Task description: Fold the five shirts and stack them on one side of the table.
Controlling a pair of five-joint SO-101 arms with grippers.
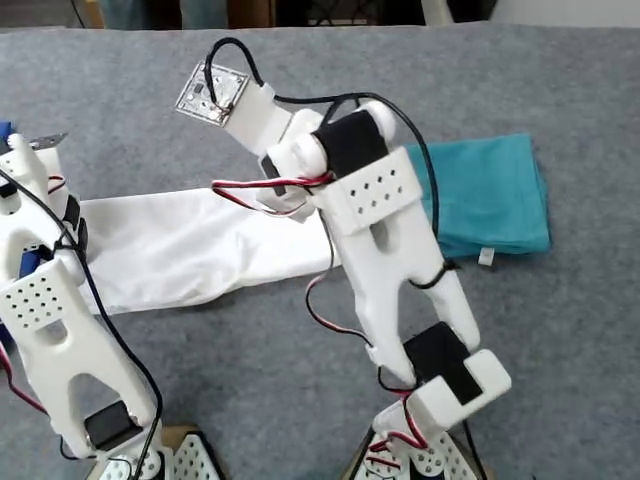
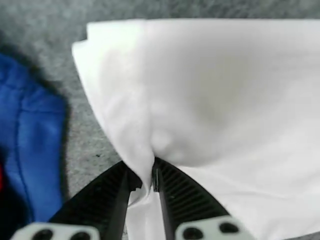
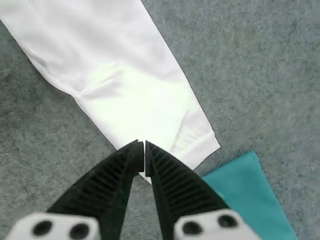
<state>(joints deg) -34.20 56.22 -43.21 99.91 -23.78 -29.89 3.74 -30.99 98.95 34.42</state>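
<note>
The white shirt [image 1: 190, 250] lay as a long folded band on the grey surface [image 1: 250, 400], running in the high view from the 9 o'clock side toward the centre; the left hand [image 2: 150, 185] was clamped on the band's 9 o'clock end, its two black fingers pressed together with a pinched ridge of the white shirt [image 2: 210, 90] rising between them; just beside that end, further toward 9 o'clock, a blue shirt [image 2: 30, 150] lay on the surface, apart from the white one by a narrow strip of grey; the right hand [image 3: 144, 147] sat at the band's other end, near the centre, its fingers drawn in to a thin slit with a sliver of the white shirt [image 3: 125, 85] showing between them; a folded teal shirt [image 1: 490, 195] lay flat toward 2 o'clock from the centre, its near corner [image 3: 250, 200] close to the white band's end but not touching it.
</note>
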